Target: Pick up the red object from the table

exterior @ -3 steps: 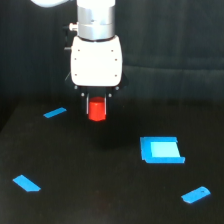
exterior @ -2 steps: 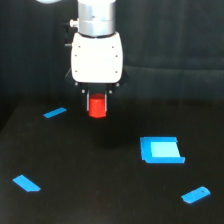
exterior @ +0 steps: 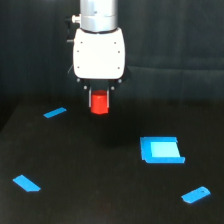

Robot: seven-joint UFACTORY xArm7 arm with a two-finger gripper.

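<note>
- Higher than a second ago, the gripper [exterior: 99,102] carries the red object [exterior: 99,103] clear above the table [exterior: 100,195].
- Lifting looks under way; next comes a steady hold aloft.
- Jaws narrowed, clamping the red object's sides.
- Blue square piece [exterior: 161,150] lies well apart, untouched.

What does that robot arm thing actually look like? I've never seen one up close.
The arm is a smooth silver-grey cylinder coming down from the top of the picture, with a small dark fitting on its side. Below it sits a boxy white housing with rounded corners and dark trim along its lower edge. The gripper underneath is small, with thin dark fingers. A short dark cable runs down from the fitting, and no markings are visible.
</note>
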